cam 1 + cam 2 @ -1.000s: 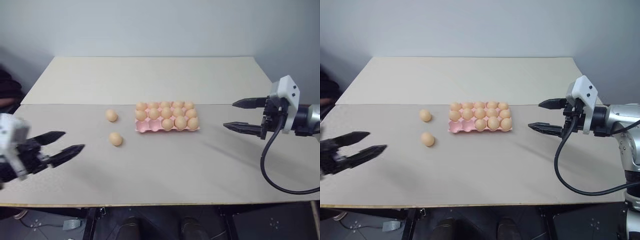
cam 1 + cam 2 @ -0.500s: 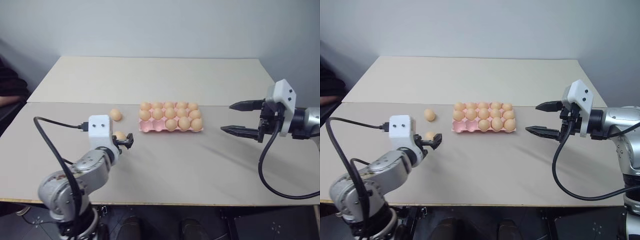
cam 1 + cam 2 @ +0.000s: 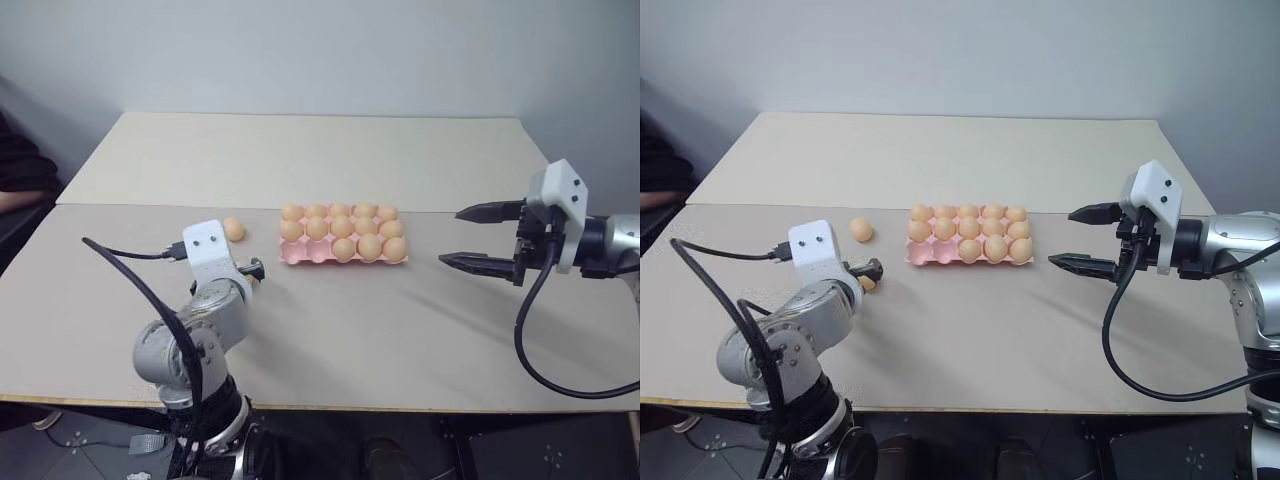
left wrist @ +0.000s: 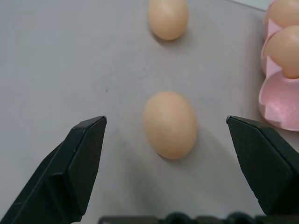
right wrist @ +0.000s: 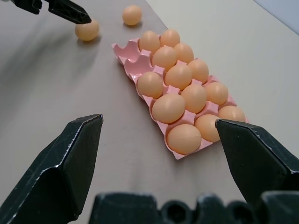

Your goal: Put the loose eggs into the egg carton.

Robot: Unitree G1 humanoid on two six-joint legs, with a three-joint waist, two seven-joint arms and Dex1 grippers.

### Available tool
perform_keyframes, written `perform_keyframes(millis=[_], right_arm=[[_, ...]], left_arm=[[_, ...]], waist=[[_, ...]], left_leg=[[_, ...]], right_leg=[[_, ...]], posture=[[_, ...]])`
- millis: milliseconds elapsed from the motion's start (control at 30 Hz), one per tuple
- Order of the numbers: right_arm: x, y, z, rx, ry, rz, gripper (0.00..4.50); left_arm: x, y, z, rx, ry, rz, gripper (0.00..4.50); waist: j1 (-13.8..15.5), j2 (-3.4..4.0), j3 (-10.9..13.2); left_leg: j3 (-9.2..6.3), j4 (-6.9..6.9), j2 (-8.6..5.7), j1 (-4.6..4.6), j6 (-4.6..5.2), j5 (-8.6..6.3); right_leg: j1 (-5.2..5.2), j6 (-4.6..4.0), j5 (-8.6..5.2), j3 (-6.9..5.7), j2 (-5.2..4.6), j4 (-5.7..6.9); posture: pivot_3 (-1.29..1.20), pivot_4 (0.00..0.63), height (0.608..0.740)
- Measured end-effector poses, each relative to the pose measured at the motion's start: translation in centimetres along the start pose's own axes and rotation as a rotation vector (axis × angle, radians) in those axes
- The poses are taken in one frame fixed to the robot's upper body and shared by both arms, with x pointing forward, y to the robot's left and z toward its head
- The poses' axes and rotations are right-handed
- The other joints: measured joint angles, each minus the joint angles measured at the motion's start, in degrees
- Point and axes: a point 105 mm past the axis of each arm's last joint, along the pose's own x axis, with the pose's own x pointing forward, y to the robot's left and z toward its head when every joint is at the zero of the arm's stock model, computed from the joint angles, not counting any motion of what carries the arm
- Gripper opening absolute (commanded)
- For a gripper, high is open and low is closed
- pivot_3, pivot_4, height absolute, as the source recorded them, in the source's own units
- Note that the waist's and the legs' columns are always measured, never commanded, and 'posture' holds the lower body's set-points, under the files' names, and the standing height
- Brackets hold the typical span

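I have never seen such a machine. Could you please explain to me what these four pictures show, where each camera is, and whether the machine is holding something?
This is a humanoid robot with two arms, each ending in a gripper with two black fingers. Two pictures come from cameras in its head, looking down over a table. The other two come from cameras on its wrists, looking along the fingers.

On the table lies a pink egg carton, nearly full. Two cups at its near left end are empty. Two loose eggs lie to its left: the near egg and the far egg.

Nothing is held. The left gripper is open, with the near egg lying between its fingers but not touching them. The right gripper is open too and hovers to the right of the carton.
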Motion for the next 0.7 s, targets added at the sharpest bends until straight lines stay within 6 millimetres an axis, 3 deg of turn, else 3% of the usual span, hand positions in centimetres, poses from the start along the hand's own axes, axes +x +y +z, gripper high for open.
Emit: perform_keyframes(millis=[700], right_arm=[[0.5, 1.0, 0.7, 0.011, -0.002, 0.008, 4.48]], left_arm=[[3.9, -1.5, -0.8, -0.017, 0.036, -0.037, 4.50]], waist=[[0.05, -0.01, 0.01]], left_leg=[[-0.04, -0.01, 0.00, -0.04, 0.25, -0.15]], right_leg=[[-0.02, 0.00, 0.00, -0.06, -0.01, -0.01]], posture=[[0.00, 0.150, 0.740]])
